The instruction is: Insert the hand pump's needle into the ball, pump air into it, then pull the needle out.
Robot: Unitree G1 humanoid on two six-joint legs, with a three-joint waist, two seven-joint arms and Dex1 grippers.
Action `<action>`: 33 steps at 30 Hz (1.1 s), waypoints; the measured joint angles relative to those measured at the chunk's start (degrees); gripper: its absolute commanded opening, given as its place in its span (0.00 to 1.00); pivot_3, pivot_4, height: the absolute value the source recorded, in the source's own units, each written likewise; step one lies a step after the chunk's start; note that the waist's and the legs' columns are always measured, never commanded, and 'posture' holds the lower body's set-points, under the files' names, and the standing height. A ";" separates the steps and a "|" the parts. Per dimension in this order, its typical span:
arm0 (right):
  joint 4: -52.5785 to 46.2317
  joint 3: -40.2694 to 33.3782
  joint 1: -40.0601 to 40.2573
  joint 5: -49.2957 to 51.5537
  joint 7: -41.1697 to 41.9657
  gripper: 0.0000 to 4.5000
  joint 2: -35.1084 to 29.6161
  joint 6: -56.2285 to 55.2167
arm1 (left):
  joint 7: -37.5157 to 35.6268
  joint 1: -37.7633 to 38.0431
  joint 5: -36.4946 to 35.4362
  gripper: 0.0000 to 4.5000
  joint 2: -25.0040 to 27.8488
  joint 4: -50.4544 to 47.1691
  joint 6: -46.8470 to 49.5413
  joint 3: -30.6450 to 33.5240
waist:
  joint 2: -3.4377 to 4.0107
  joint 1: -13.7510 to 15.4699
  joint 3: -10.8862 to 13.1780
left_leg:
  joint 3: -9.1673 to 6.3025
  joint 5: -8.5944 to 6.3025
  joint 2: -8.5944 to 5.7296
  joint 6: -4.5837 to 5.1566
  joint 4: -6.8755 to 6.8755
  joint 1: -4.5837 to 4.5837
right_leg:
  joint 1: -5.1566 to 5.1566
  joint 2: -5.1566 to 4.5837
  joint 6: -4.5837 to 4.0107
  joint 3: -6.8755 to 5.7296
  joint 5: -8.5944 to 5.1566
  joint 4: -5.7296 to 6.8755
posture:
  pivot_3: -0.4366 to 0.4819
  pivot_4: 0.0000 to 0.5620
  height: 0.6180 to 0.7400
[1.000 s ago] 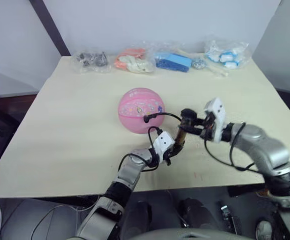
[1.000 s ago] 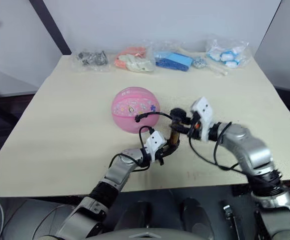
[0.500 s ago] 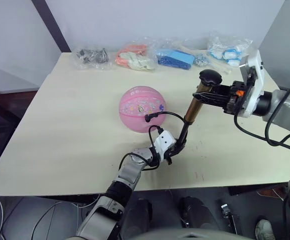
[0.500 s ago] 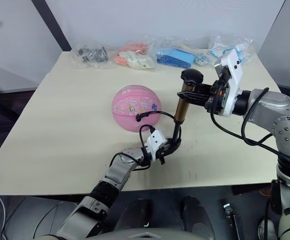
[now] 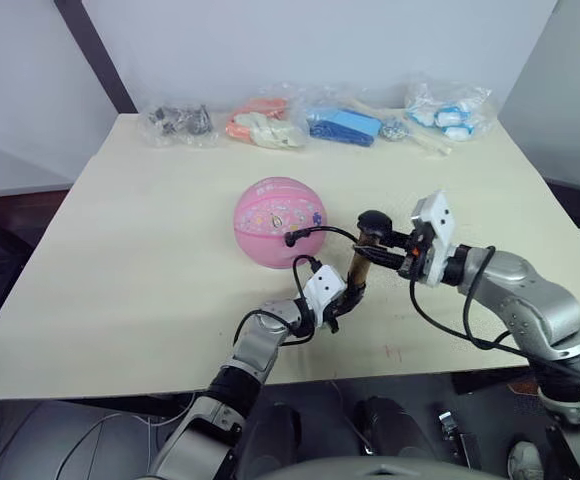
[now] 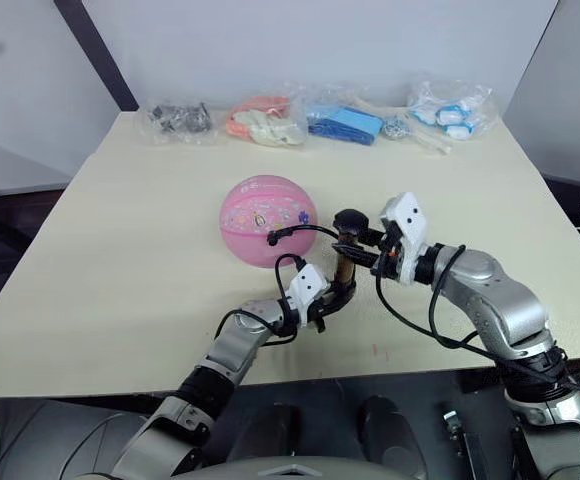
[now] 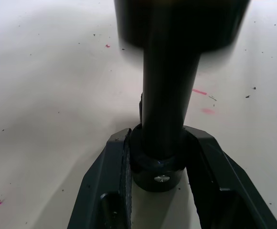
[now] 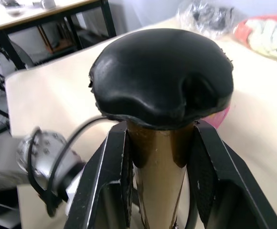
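1. The needle is way too tiny to make out. The hose (image 5: 315, 232) ends right at the ball (image 5: 280, 221), but whether the pin sits in the valve, can't tell.
2. In the left wrist view the hand pump (image 7: 169, 95) is cut off by the frame edge, and its wider upper part is just a dark blur.
3. In the right wrist view the ball (image 8: 223, 116) is mostly hidden behind the pump's black handle (image 8: 160, 76); only a pink sliver peeks out.
4. The bags (image 5: 350, 123) at the table's far edge: contents too small to identify.
5. The left gripper (image 5: 344, 300) hides the pump's base in the head views.
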 measured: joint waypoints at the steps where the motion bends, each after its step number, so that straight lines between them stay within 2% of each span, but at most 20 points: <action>1: 2.12 2.36 0.82 -3.02 0.22 0.22 0.79 -2.20 | 0.07 0.32 -0.01 0.24 0.04 -0.36 0.35 0.01 | -0.02 0.00 -0.15 | -0.02 0.00 0.02 0.00 -0.01 0.01 | 0.00 0.02 -0.03 -0.01 -0.02 0.00 | 0.48 0.27 1.00; 6: 3.41 3.20 1.04 -4.99 0.52 0.22 1.35 -2.96 | 0.09 0.51 -0.03 0.24 0.03 -1.02 0.50 -0.06 | 0.01 0.09 -0.18 | -0.04 -0.01 0.02 -0.01 -0.05 -0.02 | -0.01 0.01 -0.07 -0.04 -0.05 -0.01 | 0.48 0.27 1.00; 11: 0.64 -0.07 -1.33 -1.67 0.37 0.22 -0.14 4.39 | 0.06 0.62 -0.09 0.24 -0.43 -1.11 0.43 -0.17 | 0.19 0.32 0.11 | -0.05 -0.01 -0.04 -0.01 -0.04 -0.20 | -0.14 -0.06 -0.06 -0.05 -0.04 -0.03 | 0.48 0.27 1.00; 16: -3.90 -4.80 -6.64 4.12 0.01 0.22 -3.00 13.86 | -0.18 0.49 -0.78 0.24 -0.93 -1.31 0.11 -0.17 | 0.48 0.63 0.49 | -0.12 0.00 -0.14 0.00 0.02 -0.79 | -0.61 -0.12 0.18 -0.09 0.12 -0.02 | 0.48 0.27 1.00; 18: -6.06 -9.25 -11.09 9.62 -0.66 0.22 -4.66 19.15 | -0.20 0.37 -1.02 0.24 -1.11 -1.28 -0.27 -0.17 | 0.55 0.78 0.66 | -0.17 0.00 -0.21 0.00 0.08 -1.04 | -0.78 -0.17 0.20 -0.13 0.15 -0.01 | 0.48 0.27 1.00; 25: -7.83 -17.36 -18.38 19.72 -2.64 0.22 -9.48 26.63 | -0.08 0.33 -1.05 0.24 -1.15 -1.19 -0.33 -0.20 | 0.59 0.88 0.86 | -0.18 0.00 -0.21 0.00 0.13 -1.05 | -0.77 -0.20 0.22 -0.17 0.14 -0.02 | 0.48 0.27 1.00; 30: -8.29 -17.45 -18.32 21.96 -4.36 0.22 -10.43 27.25 | -0.10 0.44 -1.05 0.24 -1.15 -1.22 -0.36 -0.22 | 0.64 0.88 0.90 | -0.14 0.01 -0.21 0.00 0.13 -1.07 | -0.78 -0.20 0.23 -0.15 0.15 -0.01 | 0.48 0.27 1.00; 33: -10.17 -16.95 -15.02 20.58 -4.17 0.22 -10.53 24.16 | -0.14 0.38 -1.04 0.24 -1.19 -1.15 -0.38 -0.34 | 0.58 0.92 0.84 | -0.17 0.01 -0.21 0.00 0.13 -1.05 | -0.76 -0.19 0.23 -0.17 0.14 -0.02 | 0.48 0.27 1.00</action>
